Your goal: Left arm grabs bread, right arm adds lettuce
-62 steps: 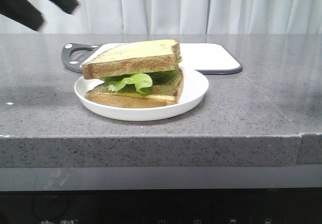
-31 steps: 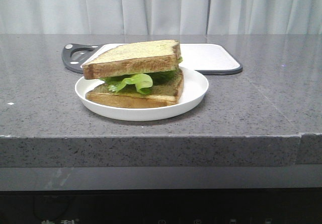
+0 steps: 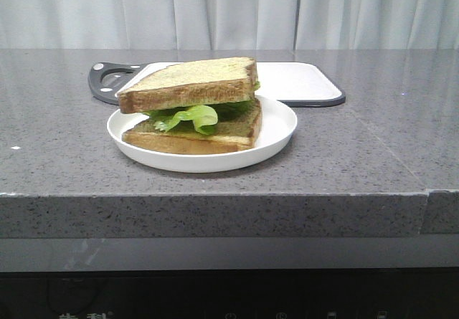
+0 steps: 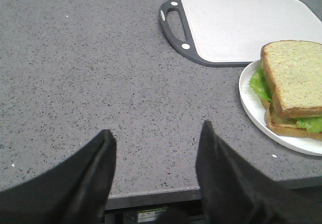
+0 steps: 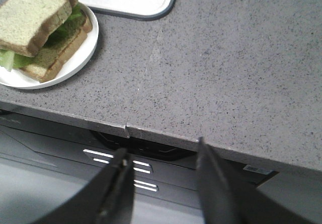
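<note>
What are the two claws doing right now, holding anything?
Left gripper: open, holding nothing.
Right gripper: open, holding nothing.

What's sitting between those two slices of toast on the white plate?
A ruffled light-green lettuce leaf lies sandwiched between the top brown-crusted bread slice and the bottom slice on the round white plate. The front view shows it best.

Left gripper (image 4: 157,156): both wedge fingers spread apart, nothing between them. Right gripper (image 5: 163,176): fingers parted, gap empty. Neither arm appears in the front view; both grippers seen only by their own wrist cameras.
</note>
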`<action>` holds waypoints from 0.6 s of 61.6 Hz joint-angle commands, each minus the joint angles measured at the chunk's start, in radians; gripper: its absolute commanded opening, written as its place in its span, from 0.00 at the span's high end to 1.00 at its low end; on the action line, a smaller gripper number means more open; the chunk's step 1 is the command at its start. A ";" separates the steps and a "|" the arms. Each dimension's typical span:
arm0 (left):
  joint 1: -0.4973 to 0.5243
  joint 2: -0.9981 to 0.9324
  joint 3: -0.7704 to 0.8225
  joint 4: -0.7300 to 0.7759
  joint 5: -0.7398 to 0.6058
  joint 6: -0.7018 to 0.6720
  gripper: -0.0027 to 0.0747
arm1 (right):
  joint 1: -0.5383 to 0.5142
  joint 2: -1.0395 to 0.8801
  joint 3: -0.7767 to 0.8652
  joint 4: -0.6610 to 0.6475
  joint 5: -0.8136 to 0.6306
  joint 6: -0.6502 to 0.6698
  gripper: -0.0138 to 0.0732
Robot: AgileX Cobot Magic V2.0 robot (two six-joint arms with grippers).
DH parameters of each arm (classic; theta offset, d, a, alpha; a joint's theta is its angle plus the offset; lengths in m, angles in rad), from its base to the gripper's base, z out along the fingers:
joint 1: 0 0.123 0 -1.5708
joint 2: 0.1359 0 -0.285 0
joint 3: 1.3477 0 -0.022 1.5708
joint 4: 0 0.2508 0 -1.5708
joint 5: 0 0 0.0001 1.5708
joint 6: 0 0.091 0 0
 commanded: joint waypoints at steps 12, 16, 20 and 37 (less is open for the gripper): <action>0.000 0.004 -0.017 -0.009 -0.104 -0.011 0.97 | -0.007 -0.005 -0.019 -0.005 -0.072 -0.001 0.93; 0.000 0.004 -0.017 -0.009 -0.108 -0.011 0.99 | -0.007 -0.005 -0.019 -0.006 -0.072 -0.002 0.91; 0.000 0.004 -0.017 -0.009 -0.108 -0.011 0.99 | -0.007 -0.005 -0.019 -0.001 -0.062 -0.002 0.92; 0.000 0.004 -0.017 -0.009 -0.108 -0.011 0.99 | -0.007 -0.005 -0.019 0.004 -0.051 -0.002 0.92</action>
